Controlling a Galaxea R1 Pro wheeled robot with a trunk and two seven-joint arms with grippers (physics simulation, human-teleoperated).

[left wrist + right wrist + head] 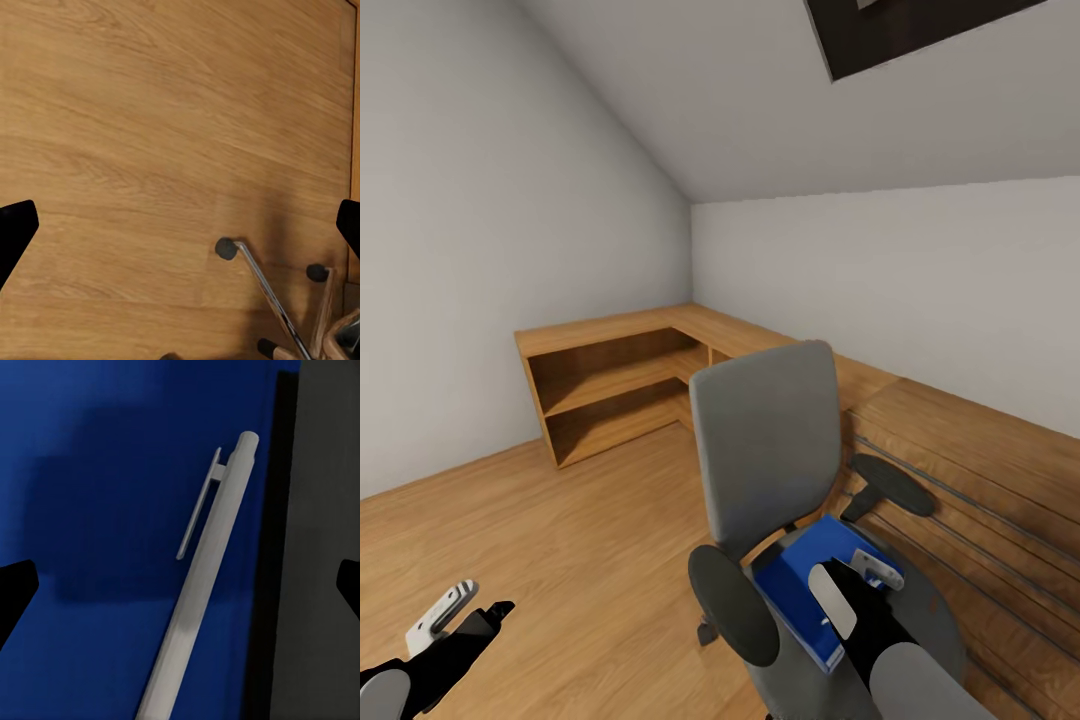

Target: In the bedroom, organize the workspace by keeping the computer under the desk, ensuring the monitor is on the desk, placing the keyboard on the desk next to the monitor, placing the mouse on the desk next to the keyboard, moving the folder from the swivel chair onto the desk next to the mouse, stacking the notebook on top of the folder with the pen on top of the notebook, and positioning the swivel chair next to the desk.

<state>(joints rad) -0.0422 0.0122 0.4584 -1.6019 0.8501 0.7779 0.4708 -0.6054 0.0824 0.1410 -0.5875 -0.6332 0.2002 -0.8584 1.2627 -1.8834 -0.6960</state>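
Bedroom, wood floor [560,520]. My right end effector [857,585] spread above pen [196,600], on folder [800,585] on chair [765,455]. Left end effector [465,612] spread; its wrist view shows chair castors [226,248].

Even, soft light; sharp renders, faint shadows, stretched head-view edges.
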